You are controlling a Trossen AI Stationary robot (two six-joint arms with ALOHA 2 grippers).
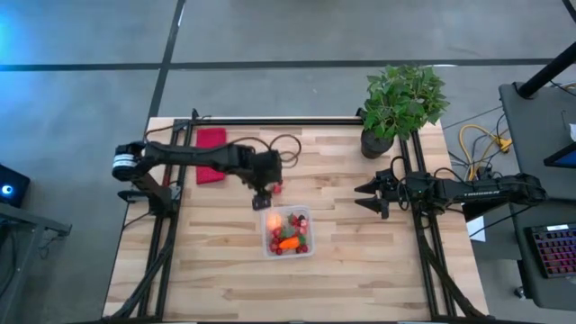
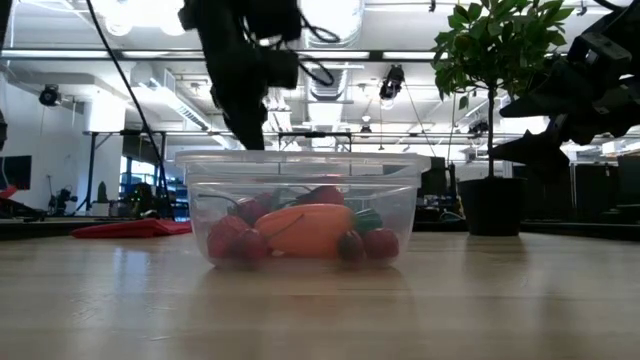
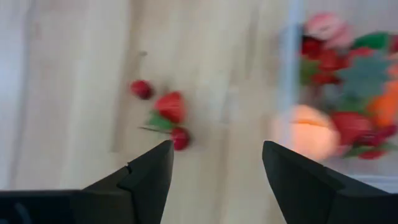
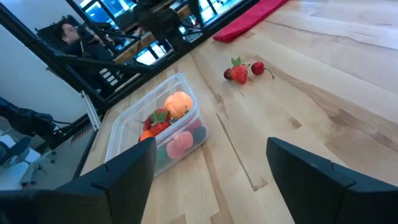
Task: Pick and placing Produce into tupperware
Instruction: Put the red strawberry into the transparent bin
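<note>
Pale wooden counter (image 1: 360, 243) fills the middle of the high view, its clear tupperware (image 1: 288, 253) sitting just below centre and already holding the carrot (image 1: 289, 242), a pale orange-pink fruit (image 1: 273, 220) and red berries. Just above the container the left claw (image 1: 262, 199) hangs with its fingers spread and nothing between them; a strawberry (image 3: 170, 106) and two small cherries (image 3: 142, 89) lie loose on the wood beside it. For a clean pick, I judge it should centre over one piece, descend squarely and close gently. At right of the frame the right claw (image 1: 367, 199) waits, open and empty. Concrete floor surrounds everything; a potted plant (image 1: 402, 103) and red cloth (image 1: 211, 155) occupy the upper edge.
</note>
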